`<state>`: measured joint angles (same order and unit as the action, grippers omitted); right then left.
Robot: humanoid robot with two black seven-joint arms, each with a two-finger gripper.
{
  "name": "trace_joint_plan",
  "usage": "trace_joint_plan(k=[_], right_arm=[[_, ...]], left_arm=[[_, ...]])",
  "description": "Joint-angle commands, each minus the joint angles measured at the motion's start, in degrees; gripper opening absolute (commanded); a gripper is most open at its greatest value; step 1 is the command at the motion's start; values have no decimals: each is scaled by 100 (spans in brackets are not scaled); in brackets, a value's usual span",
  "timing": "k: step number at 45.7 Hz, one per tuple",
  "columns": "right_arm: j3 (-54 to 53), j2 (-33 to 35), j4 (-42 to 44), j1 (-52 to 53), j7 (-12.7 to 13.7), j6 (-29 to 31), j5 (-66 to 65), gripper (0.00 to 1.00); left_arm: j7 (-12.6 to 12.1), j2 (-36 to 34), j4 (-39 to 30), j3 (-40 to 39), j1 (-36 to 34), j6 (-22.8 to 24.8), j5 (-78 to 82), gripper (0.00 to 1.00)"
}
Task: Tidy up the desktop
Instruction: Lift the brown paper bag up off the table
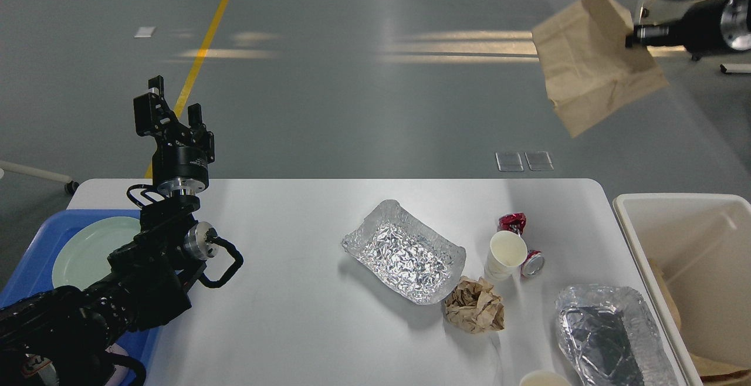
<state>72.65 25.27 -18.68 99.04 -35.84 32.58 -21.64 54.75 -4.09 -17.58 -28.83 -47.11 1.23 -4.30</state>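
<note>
A: Where is the table (305, 315)?
B: The white table with rounded corners fills the lower half of the head view. A blue tray (26, 268) with a pale green plate (88, 248) sits at its 9 o'clock edge, and an off-white bin (675, 204) stands just beside its 3 o'clock edge.

A: What lies on it?
B: A foil tray (405, 251) near the centre, a crumpled brown paper ball (475, 305) at that tray's 5 o'clock, and a white paper cup (506, 252) at its 3 o'clock. A crushed red can (512, 222) and another can (533, 263) lie close by the cup. A second foil tray (610, 333) rests at the table's 4 o'clock corner.

A: And the arms?
B: The left gripper (170, 107) points up over the table's 10 o'clock corner, fingers spread, holding nothing. The right gripper (632, 37), at 1 o'clock high above the floor, has its fingers pinching a brown paper bag (592, 63) that hangs tilted in the air
</note>
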Motion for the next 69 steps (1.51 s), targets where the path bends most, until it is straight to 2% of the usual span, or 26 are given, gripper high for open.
trace_joint_plan(k=[1,6,13,23,32,38,45,52,62,69], right_arm=[[-6,-13,-214,1010,-344,1082,-7,0],[-23,-39,-724,1819,-415,1698,2,0],[-111,-48,-1673,2927,-415,2235,2,0],[-743,-57,-2517,4079,-415,2242,2,0],[-1719,-30,-2597,4571,-406,2242,2,0],[-1992,-57,-2597,4616,-371,2242,2,0],[-1931,-74,-2579,4353,-318,2242,-16,0],[-1782,-13,-2413,3351,-265,2242,-226,0],[-508,31,-2008,1576,-265,2242,-499,0],[380,22,-1771,548,-248,1006,-482,0]], left_arm=[[0,-4,0,0,0,0,0,96],[0,5,0,0,0,0,0,96],[0,5,0,0,0,0,0,96],[0,5,0,0,0,0,0,96],[0,-4,0,0,0,0,0,96],[0,-4,0,0,0,0,0,96],[0,-4,0,0,0,0,0,96],[0,5,0,0,0,0,9,96],[0,5,0,0,0,0,0,96],[0,-4,0,0,0,0,0,96]])
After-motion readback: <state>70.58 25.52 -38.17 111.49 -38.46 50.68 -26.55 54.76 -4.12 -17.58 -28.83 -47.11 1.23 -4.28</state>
